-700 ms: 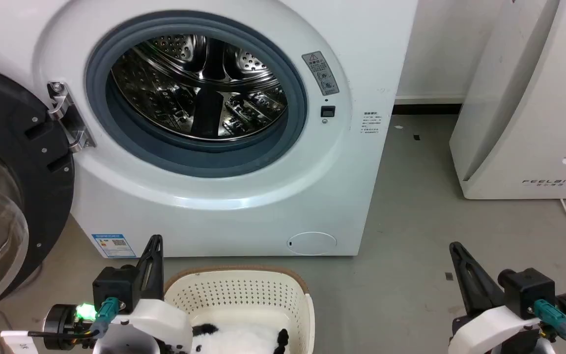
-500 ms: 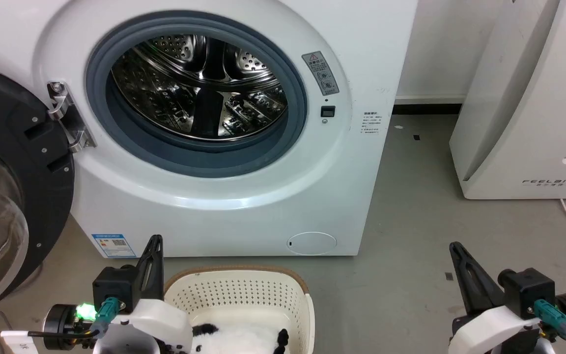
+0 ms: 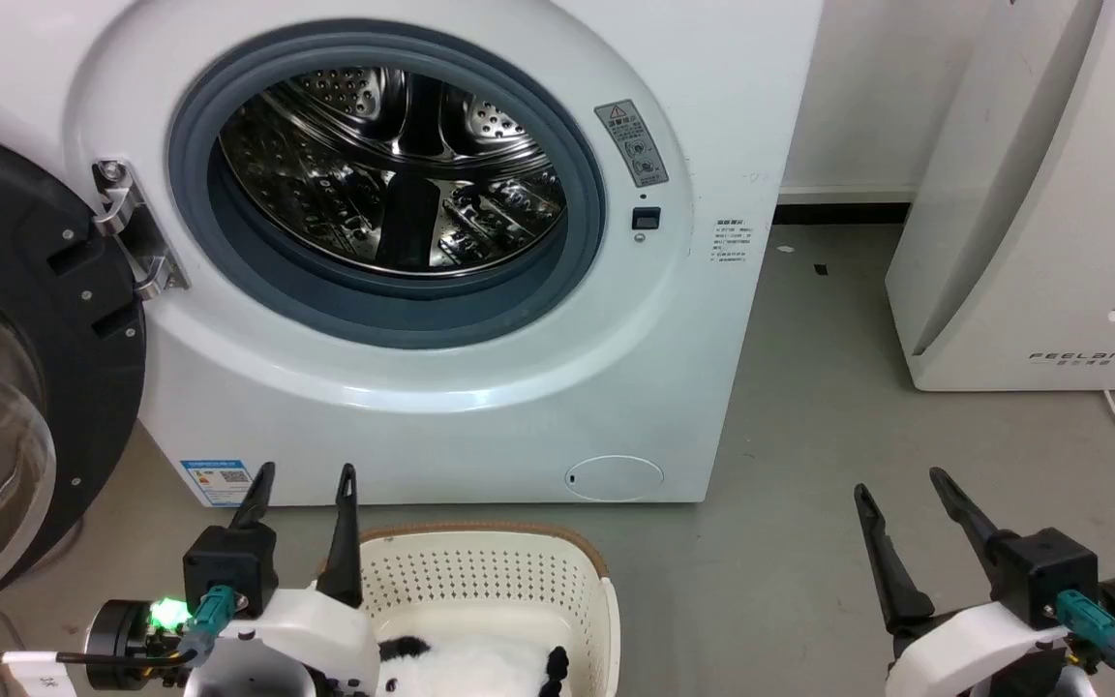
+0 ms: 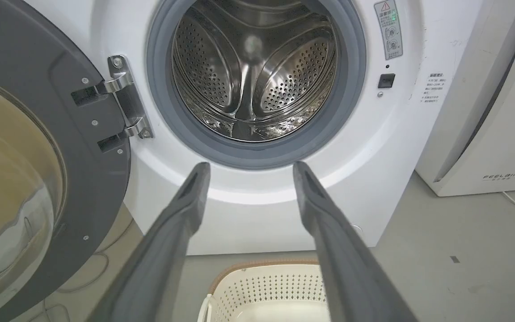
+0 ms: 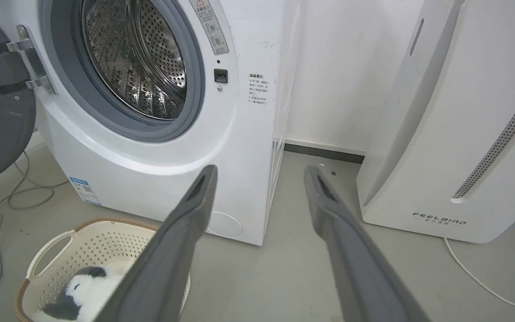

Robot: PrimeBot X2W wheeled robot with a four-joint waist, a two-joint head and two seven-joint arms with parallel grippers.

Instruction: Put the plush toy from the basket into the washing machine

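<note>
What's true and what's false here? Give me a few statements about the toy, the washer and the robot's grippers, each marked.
1. The toy lies in the basket. True.
2. The door of the washer is shut. False: it stands wide open.
3. The left gripper and the right gripper are both open. True.
4. The left gripper holds the toy. False: it holds nothing.

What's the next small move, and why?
Probably lower the left claw into the basket onto the plush toy: it is open, empty and nearest; the toy lies in the basket, and the washing machine has its door open.
</note>
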